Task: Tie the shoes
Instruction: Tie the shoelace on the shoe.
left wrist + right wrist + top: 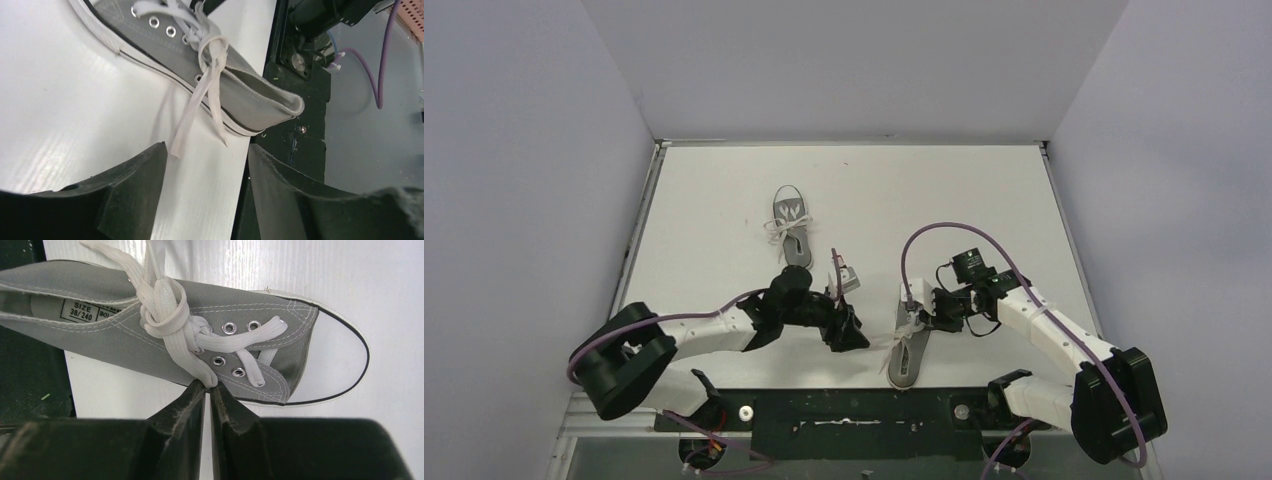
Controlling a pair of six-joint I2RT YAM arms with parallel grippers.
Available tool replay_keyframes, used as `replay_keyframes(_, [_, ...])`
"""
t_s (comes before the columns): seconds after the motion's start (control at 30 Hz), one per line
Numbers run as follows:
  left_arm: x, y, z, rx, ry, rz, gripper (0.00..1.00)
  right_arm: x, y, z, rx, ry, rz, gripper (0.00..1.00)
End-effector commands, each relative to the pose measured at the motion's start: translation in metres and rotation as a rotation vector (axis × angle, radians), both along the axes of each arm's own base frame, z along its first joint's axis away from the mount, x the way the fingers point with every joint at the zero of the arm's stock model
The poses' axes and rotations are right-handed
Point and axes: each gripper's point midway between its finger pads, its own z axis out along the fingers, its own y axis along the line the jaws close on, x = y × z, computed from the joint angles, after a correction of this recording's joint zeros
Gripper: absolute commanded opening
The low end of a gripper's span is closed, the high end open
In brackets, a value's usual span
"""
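R fingers (180,415) pinch lace (182,347) of near shoe (125,340); L fingers (135,185) apart beside it.

a grey shoe (115,340) is seen lying across the white bench (360,275), its white rubber toe cap (335,365) turned to the right and its opening to the left, where a label (82,310) printed "size 38/240" is shown inside. the white laces (162,310) are gathered in a loose knot over the upper eyelets. one lace strand (192,360) is led down from the knot to the tips of the right gripper (207,387), whose fingers are pressed almost together on it.
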Motion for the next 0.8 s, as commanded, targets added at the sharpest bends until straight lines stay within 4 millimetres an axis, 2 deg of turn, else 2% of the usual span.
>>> replay_keyframes(0.0, [0.012,0.007,0.028,0.031,-0.113,0.026,0.6,0.002,0.013,0.019,0.083,-0.052,0.044,0.16])
replay_keyframes(0.13, [0.012,-0.013,0.05,-0.048,-0.138,-0.033,0.58,0.003,0.016,0.022,0.095,-0.065,0.057,0.32])
replay_keyframes(0.2, [0.011,-0.028,0.052,-0.066,-0.13,-0.079,0.56,0.004,0.016,0.024,0.096,-0.065,0.06,0.39])
replay_keyframes(0.3, [0.017,-0.046,0.049,-0.077,-0.119,-0.114,0.47,0.004,0.016,0.026,0.092,-0.071,0.066,0.45])
replay_keyframes(0.43, [0.019,-0.06,0.039,-0.074,-0.1,-0.143,0.39,0.004,0.012,0.027,0.08,-0.08,0.052,0.46])
replay_keyframes(0.57, [0.019,-0.068,0.037,-0.101,-0.081,-0.15,0.26,0.002,0.01,0.027,0.079,-0.077,0.04,0.46])
replay_keyframes(0.77, [0.016,-0.075,0.037,-0.144,-0.05,-0.178,0.26,0.009,0.007,0.029,0.105,-0.083,-0.02,0.46])
